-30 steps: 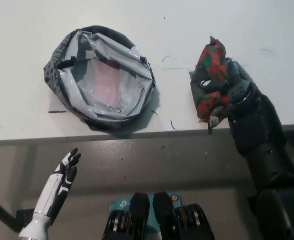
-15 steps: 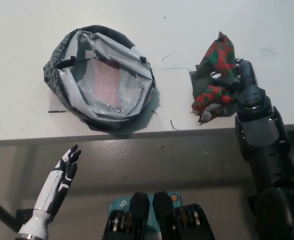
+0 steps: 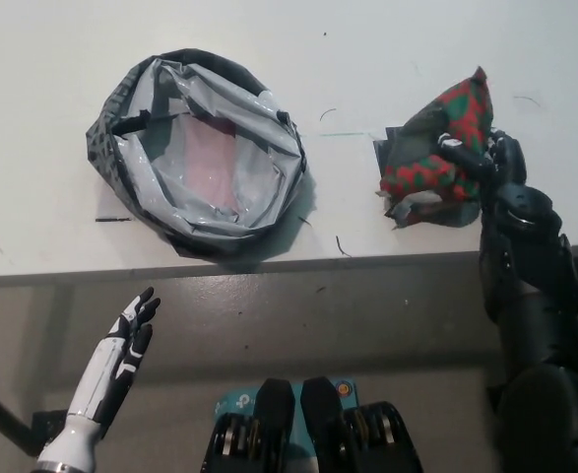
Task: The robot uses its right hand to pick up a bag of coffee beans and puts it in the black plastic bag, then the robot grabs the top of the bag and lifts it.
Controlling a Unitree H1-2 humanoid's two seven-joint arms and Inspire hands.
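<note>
Currently: right hand (image 3: 490, 168) clamped on coffee bag (image 3: 436, 163), black bag (image 3: 195, 158) lying open on table (image 3: 367, 59).

Nearest, lower left, below the table edge: white left hand (image 3: 126, 345), held off the table, fingers apart, holding nothing. Lower right: black right arm (image 3: 530, 296) rising over the table edge, hand closed around the right side of the red-and-green patterned coffee bag. Coffee bag crumpled, tilted, its pointed corner up and to the right, lower part at or just above the table near the front edge; contact with the table cannot be told. Further in, to the left and well apart from the coffee bag: black bag, mouth rolled wide open, grey glossy inside showing, resting on the white table.
</note>
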